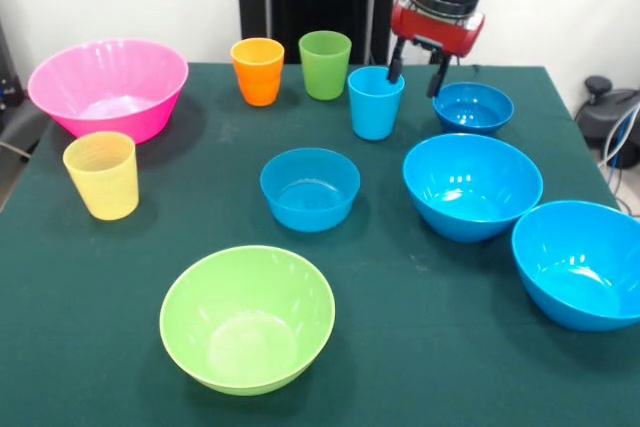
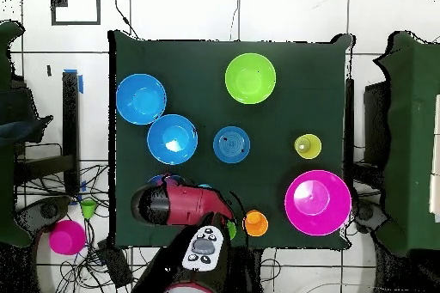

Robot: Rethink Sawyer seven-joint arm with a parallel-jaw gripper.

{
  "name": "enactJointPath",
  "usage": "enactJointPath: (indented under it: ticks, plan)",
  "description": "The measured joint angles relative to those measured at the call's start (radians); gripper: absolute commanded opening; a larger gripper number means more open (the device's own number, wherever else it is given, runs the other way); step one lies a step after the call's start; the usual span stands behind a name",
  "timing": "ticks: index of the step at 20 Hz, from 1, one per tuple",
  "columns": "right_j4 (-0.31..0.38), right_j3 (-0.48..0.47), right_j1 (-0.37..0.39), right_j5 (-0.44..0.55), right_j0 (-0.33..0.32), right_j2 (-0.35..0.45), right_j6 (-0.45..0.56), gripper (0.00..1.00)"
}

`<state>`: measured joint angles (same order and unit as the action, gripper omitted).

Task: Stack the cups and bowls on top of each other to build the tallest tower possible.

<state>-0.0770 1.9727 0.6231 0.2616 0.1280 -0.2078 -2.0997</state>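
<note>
My gripper point(image 1: 417, 69) hangs open at the back right, one finger point(image 1: 395, 62) at the light blue cup's point(image 1: 376, 105) far rim, the other point(image 1: 438, 75) beside a small blue bowl point(image 1: 472, 107). Orange point(image 1: 258, 70) and green point(image 1: 325, 64) cups stand left of it, and the yellow cup point(image 1: 101, 174) is nearer, at the left. The pink bowl point(image 1: 108, 87), a second small blue bowl point(image 1: 310, 188), two large blue bowls point(image 1: 472, 185) point(image 1: 585, 262) and the lime bowl point(image 1: 247, 317) all stand singly and upright. No tower is in view. Overhead, the arm point(image 2: 176, 205) hides the gripper.
The dark green table point(image 1: 450, 357) ends close to the right-hand large blue bowl and the pink bowl. Cables and a black stand point(image 1: 610, 112) lie past the right edge. Overhead, a magenta object point(image 2: 67, 236) sits on the floor beside the table.
</note>
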Motion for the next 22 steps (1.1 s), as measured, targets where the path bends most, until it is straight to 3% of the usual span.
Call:
enactJointPath:
  ticks: [7, 22]
  plan:
    - [0.0, 0.036, 0.003, -0.014, 0.0, -0.005, -0.011, 1.0]
    - [-0.02, 0.054, -0.104, -0.236, -0.002, 0.005, -0.013, 1.0]
